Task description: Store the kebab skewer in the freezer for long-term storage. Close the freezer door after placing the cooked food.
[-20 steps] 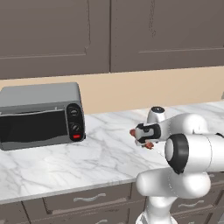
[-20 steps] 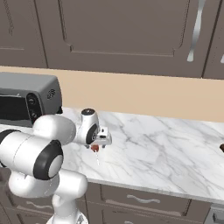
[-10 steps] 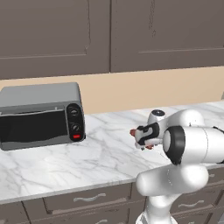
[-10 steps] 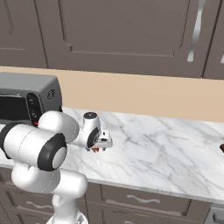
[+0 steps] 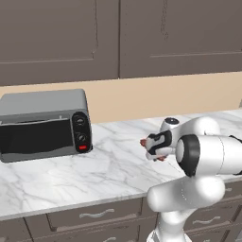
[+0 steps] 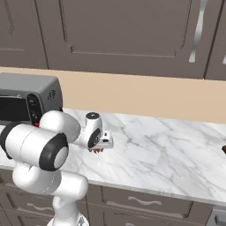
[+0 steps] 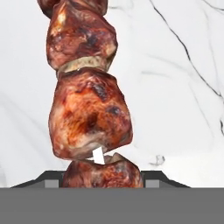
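The two-finger claw (image 5: 150, 147) at the end of the white arm was clamped on the kebab skewer (image 7: 89, 105), a thin pale stick threaded with reddish-brown meat chunks; in the hand view the chunks ran straight out from between the dark finger tips, with a sliver of the pale stick showing between the two nearest pieces. From the base cameras the claw (image 6: 102, 143) hung above the white marble desk (image 5: 108, 165), well to the right of the grey toaster oven (image 5: 43, 124), and the meat (image 5: 143, 142) showed just at its tip. The step in hand looked like carrying the food to the freezer. To do it well, the hold should stay firm on the chunk nearest the fingers, since the meat could slide along the stick, and the wrist should keep the stick from swinging as the base turns. The load should ride high enough to clear the desk edge and the dark brown wall cabinets (image 6: 114, 31). No brand, label or readable writing showed; the oven bore only dark knobs and a small red button (image 5: 83, 147).
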### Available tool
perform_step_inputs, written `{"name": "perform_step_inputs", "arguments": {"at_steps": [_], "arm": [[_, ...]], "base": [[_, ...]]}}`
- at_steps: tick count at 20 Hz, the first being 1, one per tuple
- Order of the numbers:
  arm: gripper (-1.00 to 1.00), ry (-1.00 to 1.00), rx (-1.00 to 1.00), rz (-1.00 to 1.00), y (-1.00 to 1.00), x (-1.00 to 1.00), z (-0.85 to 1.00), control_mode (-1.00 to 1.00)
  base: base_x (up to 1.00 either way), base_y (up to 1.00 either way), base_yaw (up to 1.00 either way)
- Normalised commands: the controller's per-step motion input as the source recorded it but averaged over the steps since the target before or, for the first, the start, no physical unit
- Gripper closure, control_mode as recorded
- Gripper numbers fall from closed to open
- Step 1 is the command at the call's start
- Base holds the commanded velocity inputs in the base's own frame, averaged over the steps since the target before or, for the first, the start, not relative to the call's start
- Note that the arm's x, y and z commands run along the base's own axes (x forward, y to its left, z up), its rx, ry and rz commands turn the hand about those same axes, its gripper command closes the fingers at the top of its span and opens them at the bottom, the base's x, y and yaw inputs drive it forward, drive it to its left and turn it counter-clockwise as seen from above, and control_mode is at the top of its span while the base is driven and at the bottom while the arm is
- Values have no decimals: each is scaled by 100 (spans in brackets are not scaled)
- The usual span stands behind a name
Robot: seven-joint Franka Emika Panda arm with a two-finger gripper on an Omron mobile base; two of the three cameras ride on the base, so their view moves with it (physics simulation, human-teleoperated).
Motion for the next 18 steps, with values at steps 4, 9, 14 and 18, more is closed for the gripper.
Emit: {"name": "perform_step_inputs", "arguments": {"at_steps": [4,9,14,18], "arm": [[100,0,0,-15,13,0,0,-100],[100,0,-1,-43,22,-9,16,-100],[100,0,0,-64,19,-4,31,-100],[100,0,0,-66,5,-3,34,-100]], "base": [[0,0,0],[0,0,0],[0,0,0],[0,0,0]]}}
